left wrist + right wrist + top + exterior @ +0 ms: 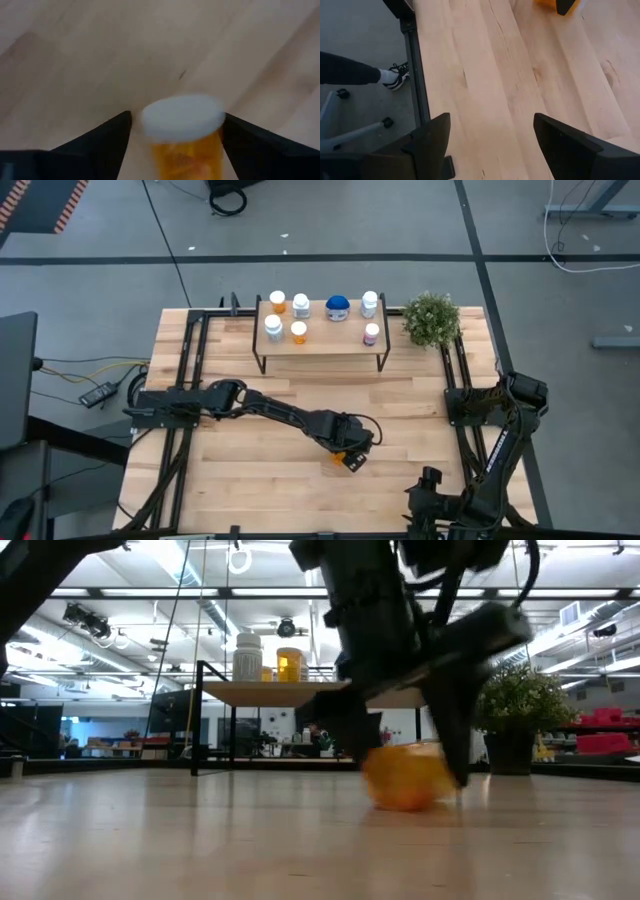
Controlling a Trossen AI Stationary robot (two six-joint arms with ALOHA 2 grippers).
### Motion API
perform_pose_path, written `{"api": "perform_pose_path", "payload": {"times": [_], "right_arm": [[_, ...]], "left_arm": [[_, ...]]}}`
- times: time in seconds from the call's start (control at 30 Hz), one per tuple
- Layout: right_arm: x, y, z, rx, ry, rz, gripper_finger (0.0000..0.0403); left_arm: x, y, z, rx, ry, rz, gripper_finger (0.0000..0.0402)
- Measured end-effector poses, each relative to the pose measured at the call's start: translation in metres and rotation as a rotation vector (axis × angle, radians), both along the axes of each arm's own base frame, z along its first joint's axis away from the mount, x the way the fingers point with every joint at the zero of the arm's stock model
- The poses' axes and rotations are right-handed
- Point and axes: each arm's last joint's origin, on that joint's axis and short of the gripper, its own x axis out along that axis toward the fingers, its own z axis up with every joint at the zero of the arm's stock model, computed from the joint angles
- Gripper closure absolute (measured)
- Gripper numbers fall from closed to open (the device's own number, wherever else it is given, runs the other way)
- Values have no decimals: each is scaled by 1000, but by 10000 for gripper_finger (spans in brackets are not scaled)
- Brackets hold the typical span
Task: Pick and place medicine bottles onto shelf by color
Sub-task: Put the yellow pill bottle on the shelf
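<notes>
Left gripper [352, 457] straddling an orange bottle [351, 460] lying on its side on the slatted table [250, 480], fingers [100, 142] spread wide to either side of its white cap [182, 117], not yet pinching. Sitting near the table's middle, well short of the shelf [320, 340]. Carrying seven bottles on that shelf: two orange, three white, one pinkish, one wide blue-topped. Standing beside the shelf, a small potted plant [431, 318]. Right gripper [490, 145] waiting open over the near right edge. Showing beyond the table, grey floor, ceiling lights, and a person's shoe [396, 79]. Blurring the bottle's label beyond reading.
</notes>
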Motion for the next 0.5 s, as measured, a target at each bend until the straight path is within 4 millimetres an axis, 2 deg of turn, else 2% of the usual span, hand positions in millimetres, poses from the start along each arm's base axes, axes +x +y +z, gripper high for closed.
{"api": "perform_pose_path", "payload": {"times": [0.1, 0.5], "right_arm": [[0, 0, 0, 0, 0, 0, 109], [0, 0, 0, -3, -6, -1, 109]], "left_arm": [[3, 0, -5, 0, -7, 0, 115], [4, 6, -2, -4, -12, -2, 168]]}}
